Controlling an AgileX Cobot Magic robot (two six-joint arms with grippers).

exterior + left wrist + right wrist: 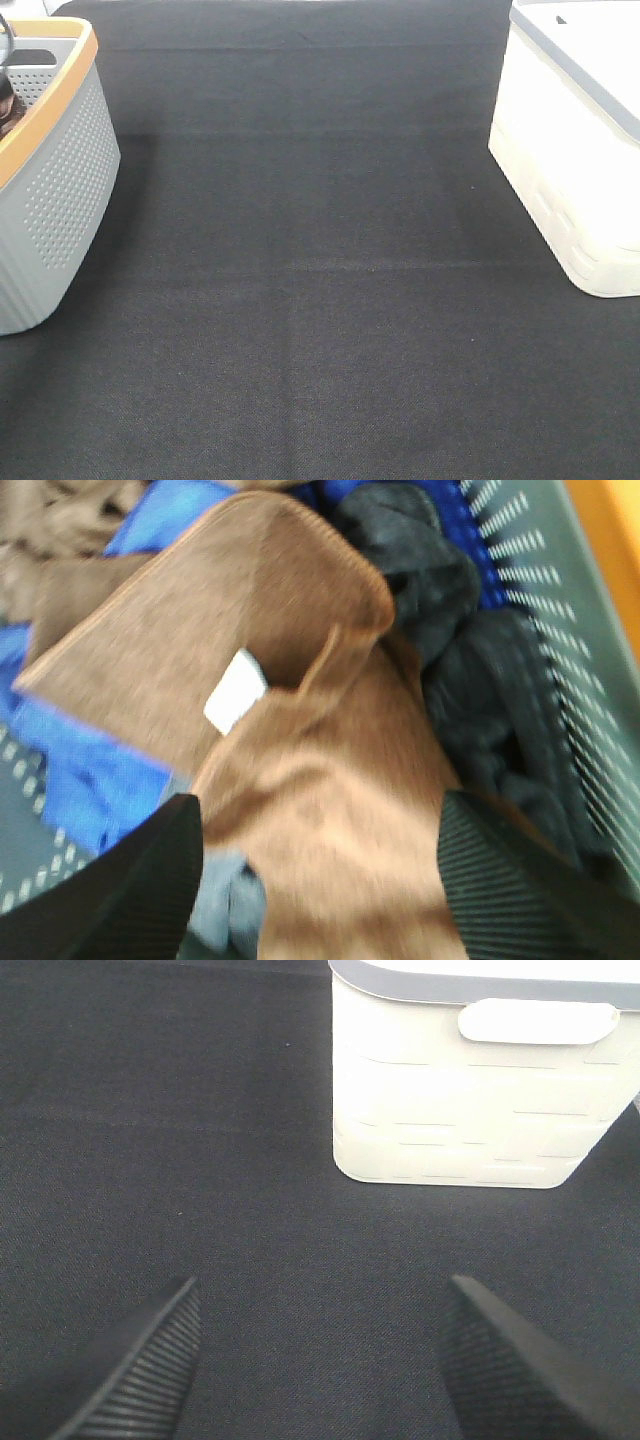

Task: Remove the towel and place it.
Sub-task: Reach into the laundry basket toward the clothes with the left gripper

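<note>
Lying crumpled in the grey basket, the towel, between the widely parted jaws of the left gripper.

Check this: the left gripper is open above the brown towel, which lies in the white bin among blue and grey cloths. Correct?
Only the container is wrong: the left wrist view shows the towel in the grey perforated basket, among a blue cloth and grey cloths, the left gripper open above it.

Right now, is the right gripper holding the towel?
No, the right gripper hangs open over the black mat, empty.
</note>
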